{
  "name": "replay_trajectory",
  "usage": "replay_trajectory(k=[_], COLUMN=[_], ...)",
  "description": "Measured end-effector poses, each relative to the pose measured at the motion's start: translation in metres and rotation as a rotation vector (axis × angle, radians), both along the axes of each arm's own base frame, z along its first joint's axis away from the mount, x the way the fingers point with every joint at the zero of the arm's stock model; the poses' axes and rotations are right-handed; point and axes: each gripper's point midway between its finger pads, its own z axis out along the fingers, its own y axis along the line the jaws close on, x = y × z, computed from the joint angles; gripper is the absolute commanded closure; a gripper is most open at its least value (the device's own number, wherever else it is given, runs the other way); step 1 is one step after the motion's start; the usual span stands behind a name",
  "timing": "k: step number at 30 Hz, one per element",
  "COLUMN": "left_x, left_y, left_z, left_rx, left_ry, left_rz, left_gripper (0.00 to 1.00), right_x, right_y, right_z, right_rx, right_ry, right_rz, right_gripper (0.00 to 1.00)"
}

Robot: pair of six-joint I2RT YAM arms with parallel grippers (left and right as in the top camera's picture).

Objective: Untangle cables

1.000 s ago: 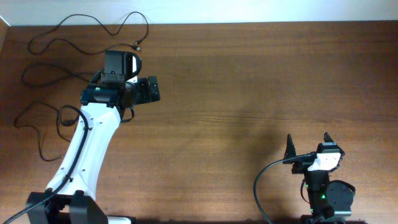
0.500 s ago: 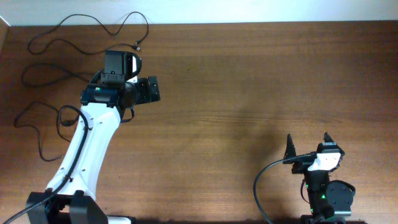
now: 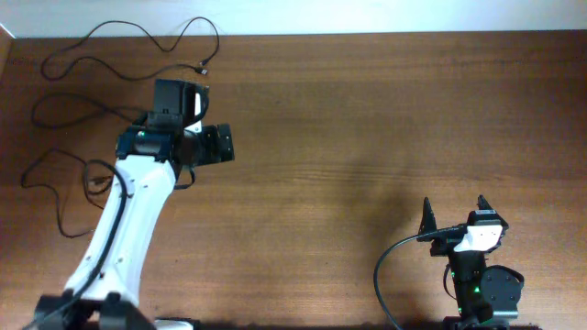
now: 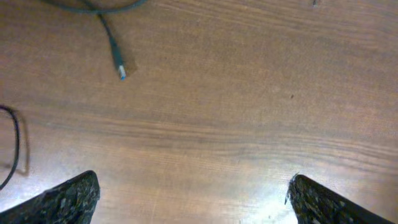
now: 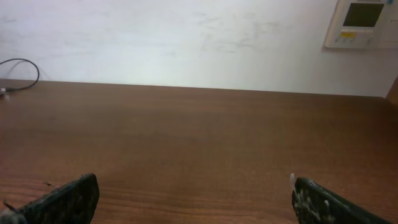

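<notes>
Cables (image 3: pixel 217 41) lay in loose loops over the far-left part of the table (image 3: pixel 367 137), beside and behind my left arm (image 3: pixel 128 220), which hid where two of them might cross. Over the last second the left gripper (image 3: pixel 220 144) had swung slightly back toward its base. Its jaws were spread wide and empty above bare wood, with one plug (image 4: pixel 121 71) near it in the wrist view. I read that as lining up for a fresh pick, not progress on the tangle. The right gripper (image 3: pixel 454 213) sat parked by its base, fingers likewise spread, holding nothing. No containers were in sight.
</notes>
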Motion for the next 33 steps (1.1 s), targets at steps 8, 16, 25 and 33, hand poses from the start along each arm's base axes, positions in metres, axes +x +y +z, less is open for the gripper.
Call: replay_trajectory(k=[8, 16, 25, 33], left_x=[-0.056, -0.127, -0.160, -0.185], left_y=[0.005, 0.012, 0.018, 0.029], left_z=[0.017, 0.055, 0.060, 0.051], left_rx=[-0.005, -0.015, 0.090, 0.127], left_ry=[-0.090, -0.266, -0.387, -0.489], left_rz=[0.001, 0.002, -0.122, -0.098], left_gripper=[0.01, 0.01, 0.01, 0.01], right_x=[0.000, 0.000, 0.000, 0.000], right_y=[0.000, 0.000, -0.001, -0.001], right_z=[0.000, 0.000, 0.000, 0.000], right_rx=[-0.001, 0.000, -0.001, -0.001], right_ry=[0.000, 0.000, 0.000, 0.000], right_rz=[0.000, -0.002, -0.004, -0.003], right_gripper=[0.02, 0.02, 0.02, 0.02])
